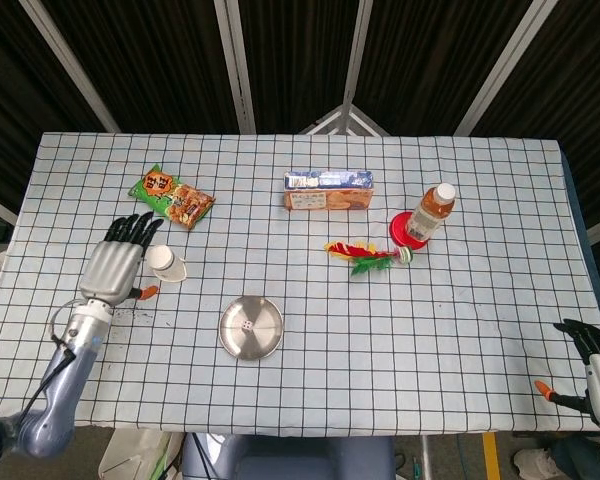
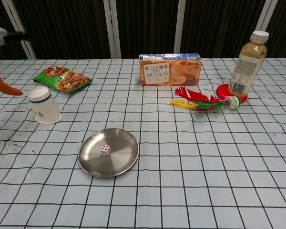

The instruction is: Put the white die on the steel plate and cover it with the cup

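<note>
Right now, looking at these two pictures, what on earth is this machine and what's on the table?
It is a two-armed robot with human-like hands. One camera looks down from its head, the other looks forward from its chest. The left hand is open beside an upside-down white cup; the right hand waits open at the table's edge. Neither holds anything. A white die lies on a steel plate. Also there: a snack bag, a biscuit box, a bottle on a red disc and a feathered toy.
</note>
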Controlling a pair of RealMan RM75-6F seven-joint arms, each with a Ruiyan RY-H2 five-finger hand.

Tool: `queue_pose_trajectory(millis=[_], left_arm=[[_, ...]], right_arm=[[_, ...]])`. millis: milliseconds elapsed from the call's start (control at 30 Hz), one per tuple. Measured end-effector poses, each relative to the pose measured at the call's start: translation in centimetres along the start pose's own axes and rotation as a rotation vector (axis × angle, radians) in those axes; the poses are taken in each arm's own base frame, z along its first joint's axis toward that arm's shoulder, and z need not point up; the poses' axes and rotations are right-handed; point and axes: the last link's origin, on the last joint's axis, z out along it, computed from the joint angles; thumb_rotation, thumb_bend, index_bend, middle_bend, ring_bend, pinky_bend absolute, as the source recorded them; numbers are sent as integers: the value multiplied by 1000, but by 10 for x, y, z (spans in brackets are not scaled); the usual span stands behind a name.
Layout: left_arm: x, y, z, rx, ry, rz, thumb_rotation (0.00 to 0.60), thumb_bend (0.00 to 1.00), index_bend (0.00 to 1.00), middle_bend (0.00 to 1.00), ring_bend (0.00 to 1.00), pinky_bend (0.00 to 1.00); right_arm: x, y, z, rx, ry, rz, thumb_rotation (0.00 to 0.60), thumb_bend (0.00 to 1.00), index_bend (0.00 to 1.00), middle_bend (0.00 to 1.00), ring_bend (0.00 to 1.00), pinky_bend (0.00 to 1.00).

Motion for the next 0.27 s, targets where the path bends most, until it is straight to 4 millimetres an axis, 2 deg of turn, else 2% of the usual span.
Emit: queue_pose_trajectory(millis=[100, 233, 267], left_arm=[[0, -20, -43, 35, 92, 2, 600, 247, 152, 35, 0, 50], [-24, -58, -109, 181, 111, -27, 600, 271, 191, 51, 0, 69], [-28, -62, -114, 196, 106, -30, 600, 271, 190, 47, 0, 69]], right_arm=[[0, -3, -1, 13, 5, -2, 600, 96, 224, 188, 126, 0], [2, -8, -2, 31, 21, -7, 600, 96, 224, 188, 126, 0], [2, -9, -2, 33, 22, -6, 600, 96, 224, 188, 126, 0]])
